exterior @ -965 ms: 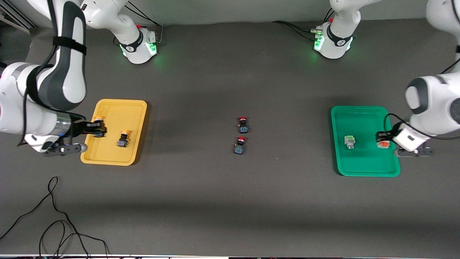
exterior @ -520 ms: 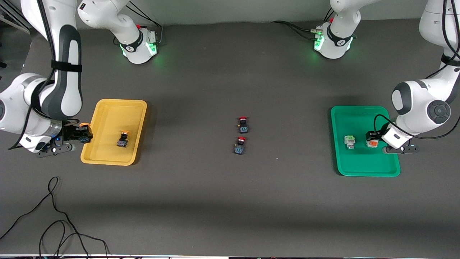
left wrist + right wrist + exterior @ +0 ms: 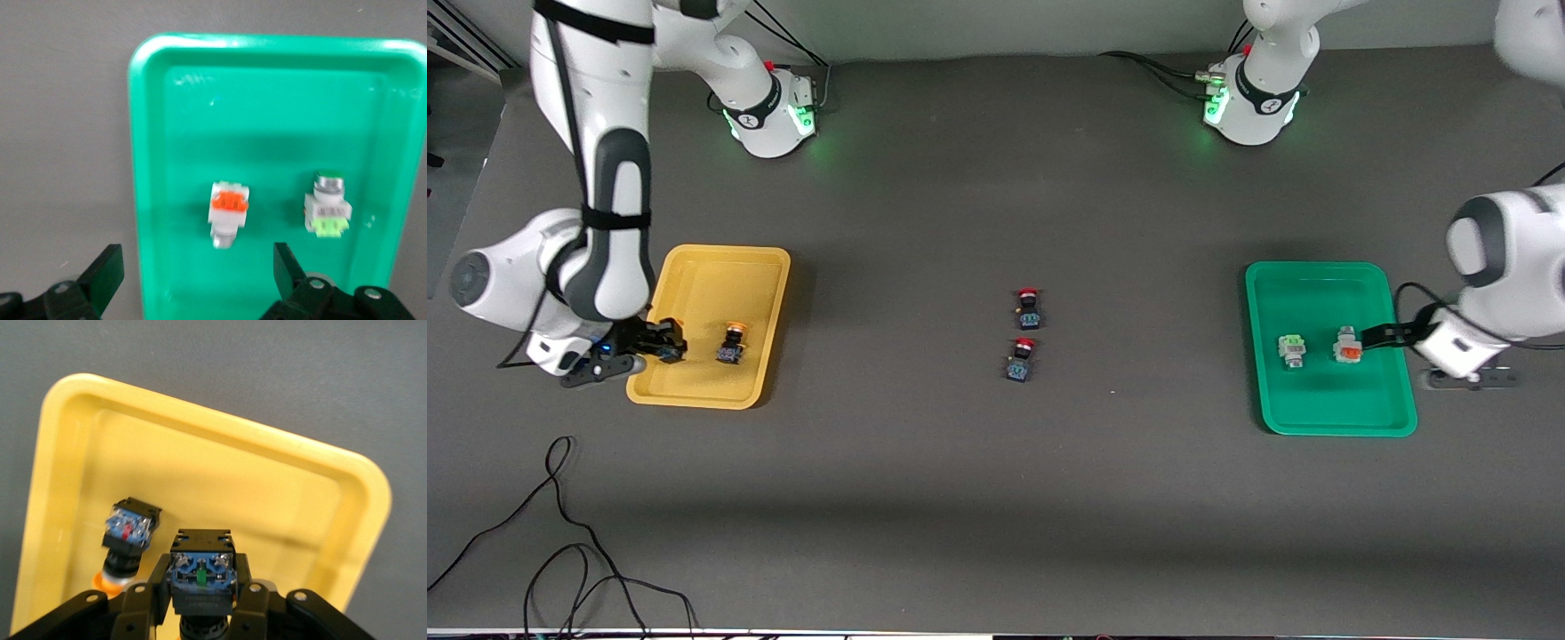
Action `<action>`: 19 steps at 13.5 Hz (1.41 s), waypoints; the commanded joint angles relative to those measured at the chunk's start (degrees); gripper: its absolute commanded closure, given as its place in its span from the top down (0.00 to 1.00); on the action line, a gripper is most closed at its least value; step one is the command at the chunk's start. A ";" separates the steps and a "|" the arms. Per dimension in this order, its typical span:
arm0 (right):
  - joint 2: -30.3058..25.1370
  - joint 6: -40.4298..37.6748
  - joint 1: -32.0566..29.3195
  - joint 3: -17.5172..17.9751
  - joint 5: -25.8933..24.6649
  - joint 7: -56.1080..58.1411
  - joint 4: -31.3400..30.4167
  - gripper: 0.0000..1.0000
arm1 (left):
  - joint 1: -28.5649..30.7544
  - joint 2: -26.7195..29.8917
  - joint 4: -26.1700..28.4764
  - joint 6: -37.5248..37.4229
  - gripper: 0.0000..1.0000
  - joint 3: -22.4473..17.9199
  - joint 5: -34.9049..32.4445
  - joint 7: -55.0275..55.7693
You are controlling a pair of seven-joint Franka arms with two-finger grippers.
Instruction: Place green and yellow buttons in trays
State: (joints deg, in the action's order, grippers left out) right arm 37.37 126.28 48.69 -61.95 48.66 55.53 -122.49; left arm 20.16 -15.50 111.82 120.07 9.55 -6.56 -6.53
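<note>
Now, step in hand: the last yellow button is going into the yellow tray; by my reading the task is nearly done.
Right pincer (image 3: 665, 342): over the yellow tray (image 3: 720, 267) at its right-arm edge, pressed onto a dark-bodied yellow-capped button (image 3: 202, 579); the wrist view shows the fingers clamping its square body.
Second yellow button (image 3: 732, 344): lies on the tray floor, apart from the held one.
Left pincer (image 3: 1376, 335): over the left-arm edge of the green tray (image 3: 1316, 271), spread wide and holding nothing.
Orange-ended button (image 3: 1346, 346): rests in the green tray just off the spread fingers, beside the green-ended button (image 3: 1291, 348).
Red buttons (image 3: 1024, 334): two red-capped ones sit mid-desk, well apart from both trays, not part of the job.
Next move, as I judge it: the right pincer should lower until the button meets the tray floor, then release; the left arm only needs to lift clear without clipping the rim.
Materials and shapes: trays are smooth, slightly glossy plastic with rounded corners and raised rims; buttons are small hard plastic blocks with round caps, likely to tip or roll if dropped from height; the desk (image 3: 996, 498) is matte dark grey.
Loose cable (image 3: 560, 533): lies on the desk nearer the front camera than the yellow tray.
</note>
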 commanded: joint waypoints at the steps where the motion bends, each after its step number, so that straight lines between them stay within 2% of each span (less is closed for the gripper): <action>1: 4.29 2.11 -0.18 0.69 4.07 2.92 0.77 0.00 | -0.03 4.41 -6.59 -11.66 1.00 0.56 0.76 -2.87; 3: 4.21 2.74 -0.18 1.83 4.07 2.83 0.76 0.00 | -0.21 7.57 -8.63 -16.43 1.00 0.65 3.12 -2.96; 4: 4.21 2.65 -0.09 1.83 4.07 2.74 0.85 0.22 | -0.38 9.50 -9.07 -18.10 1.00 0.74 4.27 -2.96; 5: 3.86 2.56 -0.18 1.83 4.07 2.74 0.77 0.99 | -0.47 11.09 -9.42 -19.68 1.00 0.74 5.32 -2.87; 9: 1.76 0.90 0.78 0.87 4.07 1.34 0.85 1.00 | -5.99 12.42 -17.14 -28.90 1.00 0.13 7.35 -1.73; 11: -1.05 -1.64 2.01 -1.58 3.12 -2.07 1.55 1.00 | -10.47 13.30 -18.56 -31.20 1.00 -1.54 7.27 0.62; 15: -1.51 -11.21 7.46 -10.10 -3.21 -10.85 7.52 1.00 | -22.51 14.71 -18.48 -31.30 1.00 -9.00 7.27 6.26; 19: -1.51 -25.87 9.67 -17.75 -7.77 -18.15 18.40 1.00 | -23.94 15.58 -18.48 -31.47 1.00 -9.11 7.44 8.38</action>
State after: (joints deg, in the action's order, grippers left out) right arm 36.59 106.99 58.02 -76.85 43.95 42.26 -109.63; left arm -2.56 -1.23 93.72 89.95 1.78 0.39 0.65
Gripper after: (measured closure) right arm 0.000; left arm 0.000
